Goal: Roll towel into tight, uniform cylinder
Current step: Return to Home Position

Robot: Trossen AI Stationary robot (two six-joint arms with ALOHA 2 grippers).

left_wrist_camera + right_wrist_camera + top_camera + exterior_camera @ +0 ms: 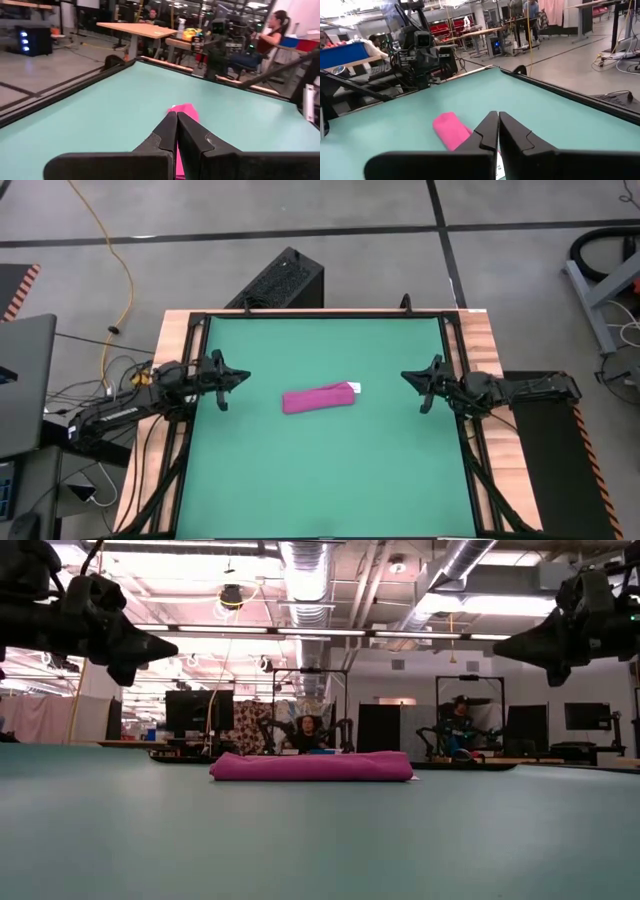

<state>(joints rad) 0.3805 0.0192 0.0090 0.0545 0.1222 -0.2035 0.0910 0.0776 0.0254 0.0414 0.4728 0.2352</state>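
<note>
The magenta-pink towel lies as a short rolled cylinder (318, 398) on its side near the middle of the green mat (320, 480), with its white tag (354, 388) at the right end. In the low view the cylinder (312, 766) rests flat on the mat. My left gripper (241, 376) hovers shut at the mat's left edge, pointing level toward the roll, well short of it. My right gripper (406, 376) hovers shut at the right edge, also level and apart from it. Each wrist view shows the roll ahead of the fingers (185, 111) (449, 129).
A black frame rail (455, 380) borders the mat on the wooden table. A black box (280, 280) stands beyond the far edge and cables lie at the left. Open mat surrounds the roll. People sit at tables in the room beyond (310, 730).
</note>
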